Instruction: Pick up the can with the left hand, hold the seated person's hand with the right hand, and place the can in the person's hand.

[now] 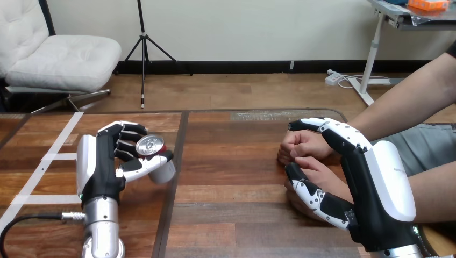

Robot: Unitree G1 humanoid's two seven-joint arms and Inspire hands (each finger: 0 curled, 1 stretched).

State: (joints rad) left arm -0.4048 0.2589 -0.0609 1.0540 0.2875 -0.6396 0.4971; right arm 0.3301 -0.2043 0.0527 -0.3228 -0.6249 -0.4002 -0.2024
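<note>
The wooden table (231,177) was brown. The left hand (105,166) had its fingers wrapped round the tilted can (153,150). Far right of the can, the right hand (371,183) was open near the person's hand (304,145).

left hand (102,166): fingers (128,142) curled round can (150,146) | right hand (376,180): fingers and thumb open near person's hand (304,145)

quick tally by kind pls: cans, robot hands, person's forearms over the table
can: 1
robot hands: 2, left hand and right hand
person's forearms: 2
total: 5
</note>
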